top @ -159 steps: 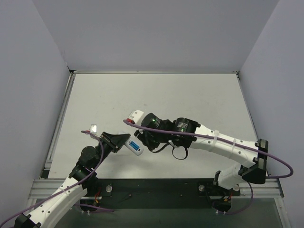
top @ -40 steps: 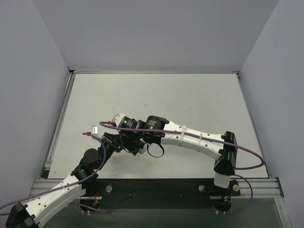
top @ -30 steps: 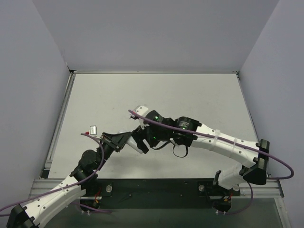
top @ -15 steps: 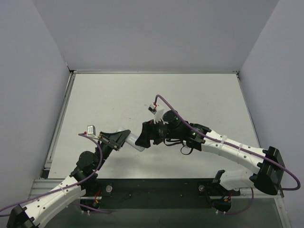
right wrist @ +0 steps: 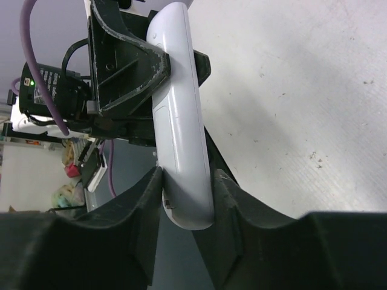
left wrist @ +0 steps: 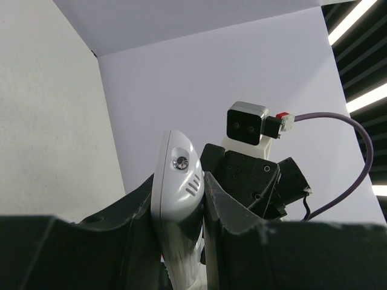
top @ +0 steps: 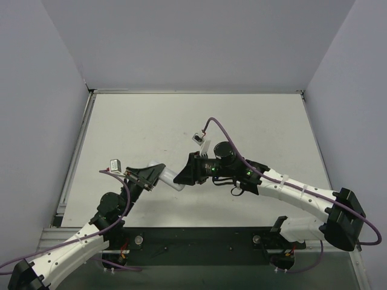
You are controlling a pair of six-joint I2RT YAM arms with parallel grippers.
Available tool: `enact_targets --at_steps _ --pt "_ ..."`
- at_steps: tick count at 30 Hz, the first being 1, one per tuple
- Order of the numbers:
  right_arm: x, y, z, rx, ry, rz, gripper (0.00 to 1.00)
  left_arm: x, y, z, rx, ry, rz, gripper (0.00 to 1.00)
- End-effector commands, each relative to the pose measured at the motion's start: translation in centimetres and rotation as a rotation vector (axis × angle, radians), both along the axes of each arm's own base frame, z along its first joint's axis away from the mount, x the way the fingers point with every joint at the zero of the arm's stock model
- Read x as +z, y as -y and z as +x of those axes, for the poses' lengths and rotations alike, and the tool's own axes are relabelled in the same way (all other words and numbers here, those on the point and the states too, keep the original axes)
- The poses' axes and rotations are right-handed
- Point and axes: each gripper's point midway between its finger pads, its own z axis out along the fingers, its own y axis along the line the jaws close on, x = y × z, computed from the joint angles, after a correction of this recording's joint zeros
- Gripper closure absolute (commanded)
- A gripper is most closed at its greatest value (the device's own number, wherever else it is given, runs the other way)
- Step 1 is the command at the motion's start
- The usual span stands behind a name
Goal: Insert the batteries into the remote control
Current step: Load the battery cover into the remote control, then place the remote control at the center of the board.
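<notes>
Remote control (top: 172,179) sits at about 7 o'clock from the centre of the table (top: 254,121), bridged between both tools. Left gripper (top: 156,175) is clamped on its 9 o'clock end. Right gripper (top: 182,179) has its fingers (right wrist: 151,199) pressed against both sides of the 3 o'clock end.

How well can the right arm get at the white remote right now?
Yes, it seems: the right gripper hugs the remote at its free end, while the left gripper holds the other end. Nothing lies between.
</notes>
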Motion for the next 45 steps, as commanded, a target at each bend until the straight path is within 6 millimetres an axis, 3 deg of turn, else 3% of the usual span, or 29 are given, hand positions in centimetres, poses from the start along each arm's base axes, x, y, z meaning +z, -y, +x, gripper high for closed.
enact_targets --at_steps 1,5,9,12,16,22,31,32,33,38,40,41,45 --pt "1.2 0.3 0.4 -0.005 0.024 0.062 0.79 -1.0 -0.7 -0.4 0.005 0.017 -0.077 1.0" --pt "0.5 0.4 0.4 0.004 0.027 0.048 0.83 -0.3 -0.6 -0.7 -0.01 0.034 -0.103 1.0" --pt "0.6 0.3 0.1 0.028 0.037 0.055 0.8 -0.4 -0.4 -0.7 -0.019 0.038 -0.087 1.0" --pt "1.1 0.6 0.0 0.038 0.067 0.047 0.69 -1.3 -0.2 -0.7 -0.026 0.021 -0.063 1.0" --pt "2.2 1.6 0.7 0.019 0.136 0.022 0.44 -2.6 0.6 -0.7 -0.047 -0.007 0.031 1.0" --pt "2.1 5.5 2.8 -0.095 0.295 -0.142 0.24 -6.6 1.9 -0.4 -0.077 -0.068 0.321 1.0" --pt "-0.1 15.6 6.3 -0.44 0.445 -0.515 0.16 -12.3 4.6 -0.5 -0.263 -0.13 0.738 1.0" --pt "-0.3 16.2 6.3 -0.452 0.45 -0.534 0.16 -11.8 5.0 -0.2 -0.283 -0.111 0.779 1.0" --pt "-0.6 16.6 6.3 -0.459 0.453 -0.547 0.16 -12.9 5.5 -0.3 -0.328 -0.139 0.817 1.0" --pt "-1.0 18.1 6.0 -0.496 0.459 -0.56 0.16 -13.8 8.5 -0.1 -0.496 -0.116 0.874 1.0" --pt "-1.4 18.4 5.8 -0.503 0.45 -0.562 0.16 -14.7 9.8 -0.1 -0.574 -0.123 0.868 1.0" --pt "-1.5 18.6 5.7 -0.505 0.45 -0.567 0.16 -16.1 10.1 -0.2 -0.605 -0.162 0.881 1.0" --pt "-2.0 19.4 5.5 -0.522 0.452 -0.58 0.16 -17.4 11.6 0.1 -0.688 -0.167 0.888 0.91"
